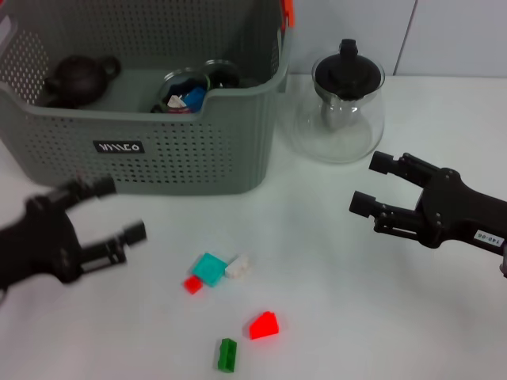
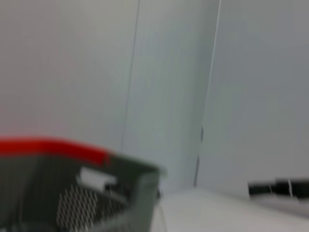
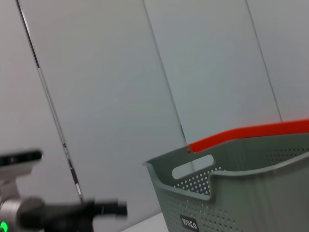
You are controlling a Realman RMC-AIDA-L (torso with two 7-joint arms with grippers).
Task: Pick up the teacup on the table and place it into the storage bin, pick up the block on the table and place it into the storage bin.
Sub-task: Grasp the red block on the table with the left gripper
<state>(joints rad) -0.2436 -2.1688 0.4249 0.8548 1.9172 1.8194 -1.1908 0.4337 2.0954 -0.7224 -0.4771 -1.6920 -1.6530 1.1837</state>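
Observation:
The grey-green perforated storage bin [image 1: 238,158] stands at the back left of the white table [image 1: 333,317]. Inside it are a dark teapot [image 1: 79,77], a glass cup [image 1: 184,93] holding coloured pieces, and a dark cup [image 1: 223,75]. Several blocks lie on the table in front: teal [image 1: 210,269], white [image 1: 237,266], small red [image 1: 192,284], larger red [image 1: 264,324] and green [image 1: 227,355]. My left gripper [image 1: 119,209] is open and empty, left of the blocks and in front of the bin. My right gripper [image 1: 368,183] is open and empty at the right, below the glass teapot.
A glass teapot [image 1: 341,107] with a black lid stands right of the bin. The bin's orange handle [image 1: 287,12] is at its far right corner. The bin also shows in the left wrist view [image 2: 120,193] and the right wrist view [image 3: 251,193].

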